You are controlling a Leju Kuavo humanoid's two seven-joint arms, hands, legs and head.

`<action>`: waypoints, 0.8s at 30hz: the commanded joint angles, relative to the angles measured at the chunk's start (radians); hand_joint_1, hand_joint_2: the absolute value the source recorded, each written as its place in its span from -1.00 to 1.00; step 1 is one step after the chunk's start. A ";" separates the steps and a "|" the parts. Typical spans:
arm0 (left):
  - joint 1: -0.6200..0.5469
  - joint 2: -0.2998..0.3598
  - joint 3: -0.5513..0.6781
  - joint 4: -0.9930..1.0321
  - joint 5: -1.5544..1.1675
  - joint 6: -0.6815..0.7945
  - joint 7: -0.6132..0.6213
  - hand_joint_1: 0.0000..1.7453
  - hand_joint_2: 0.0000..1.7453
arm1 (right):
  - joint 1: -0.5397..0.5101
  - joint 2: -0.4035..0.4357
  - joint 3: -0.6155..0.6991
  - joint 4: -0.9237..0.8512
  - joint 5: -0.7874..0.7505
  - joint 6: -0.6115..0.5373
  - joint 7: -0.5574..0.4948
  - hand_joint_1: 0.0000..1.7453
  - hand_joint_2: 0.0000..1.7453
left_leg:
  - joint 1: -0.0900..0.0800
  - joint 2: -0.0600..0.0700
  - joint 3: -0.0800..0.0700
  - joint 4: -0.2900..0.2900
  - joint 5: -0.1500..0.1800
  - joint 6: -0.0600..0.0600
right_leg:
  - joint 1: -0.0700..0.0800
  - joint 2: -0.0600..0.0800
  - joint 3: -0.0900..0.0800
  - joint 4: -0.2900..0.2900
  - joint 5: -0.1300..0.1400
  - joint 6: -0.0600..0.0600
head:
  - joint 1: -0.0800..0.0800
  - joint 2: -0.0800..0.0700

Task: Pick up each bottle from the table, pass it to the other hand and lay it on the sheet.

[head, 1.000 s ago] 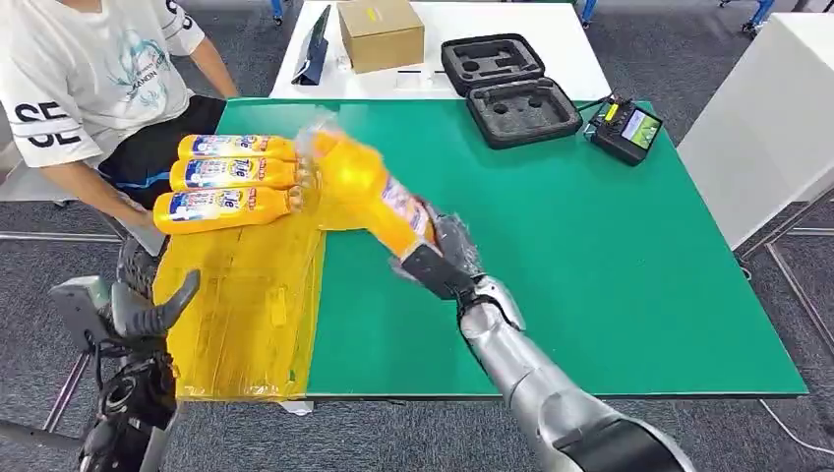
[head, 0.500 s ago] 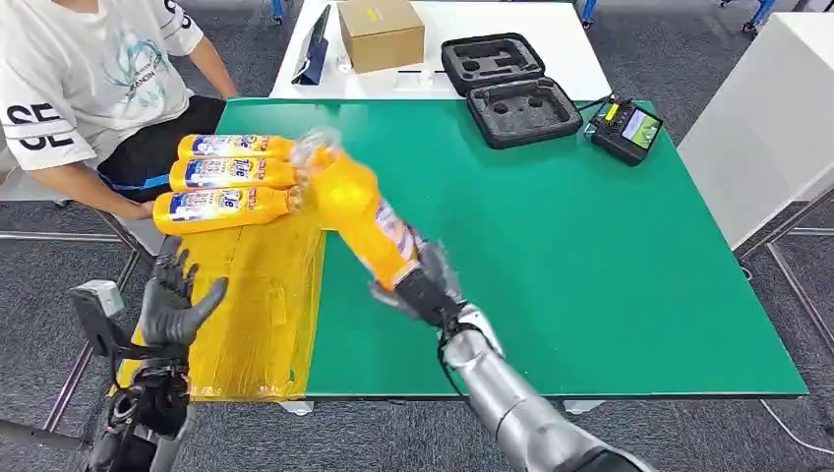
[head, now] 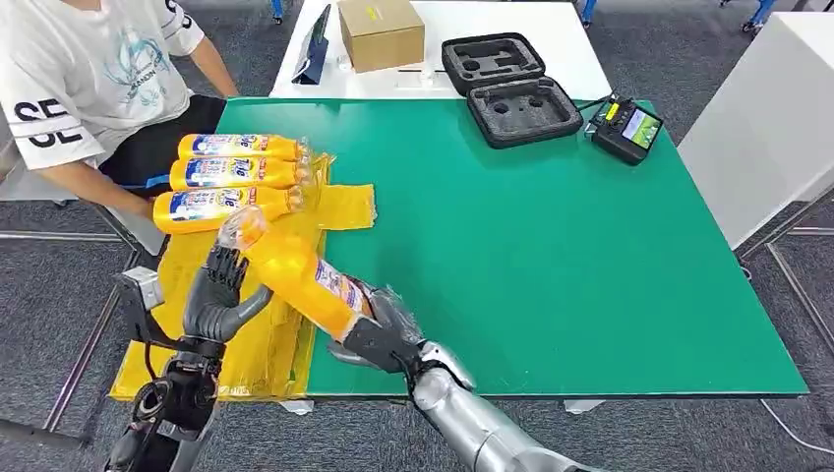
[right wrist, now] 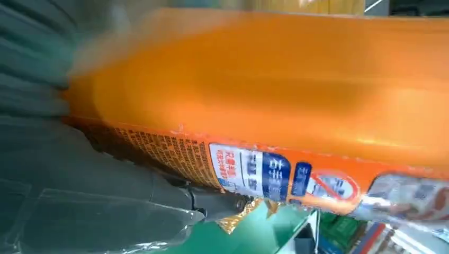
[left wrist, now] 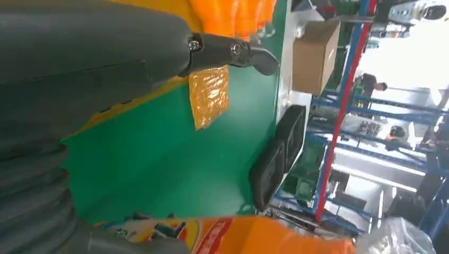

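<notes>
My right hand [head: 382,334] grips the base end of an orange bottle [head: 295,276] and holds it tilted over the near part of the yellow sheet [head: 221,339]. The bottle's clear-wrapped cap end [head: 240,226] points toward my left hand [head: 218,297], which stands upright with fingers spread right beside the bottle's upper half. In the right wrist view the orange bottle [right wrist: 265,100] lies across my hand [right wrist: 95,196]. In the left wrist view the bottle [left wrist: 254,238] passes just beyond my thumb. Three more orange bottles [head: 228,175] lie side by side on the sheet's far end.
The green table [head: 551,246] stretches to the right. A black foam case [head: 506,88] and a small controller [head: 626,128] sit at its far side, a cardboard box [head: 381,32] on the white table beyond. A person [head: 89,88] sits at the far left beside the sheet.
My right hand has carried the bottle down and to the left, over the sheet. My left hand has risen and moved right until it stands against the bottle.
</notes>
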 commanded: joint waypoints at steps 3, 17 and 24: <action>-0.007 0.019 -0.084 0.014 0.057 -0.083 0.064 -1.00 1.00 | -0.040 -0.038 0.000 0.033 -0.048 -0.018 -0.003 1.00 1.00 | 0.000 -0.002 0.002 -0.001 0.000 0.000 | 0.000 -0.001 0.002 -0.001 -0.001 0.000 | 0.000 0.000; 0.002 0.040 -0.174 0.010 0.009 -0.142 0.123 -1.00 1.00 | -0.061 -0.044 -0.013 0.038 -0.064 -0.058 0.049 1.00 1.00 | 0.000 -0.002 0.003 -0.001 -0.001 0.000 | 0.000 -0.001 0.004 0.000 -0.002 0.000 | 0.000 0.000; -0.016 0.029 -0.208 0.010 0.002 -0.150 0.128 -1.00 1.00 | -0.049 -0.012 0.081 0.074 0.032 -0.069 0.094 1.00 1.00 | 0.000 -0.001 0.003 0.000 -0.001 0.000 | 0.000 0.000 0.003 0.000 -0.001 0.000 | 0.000 0.000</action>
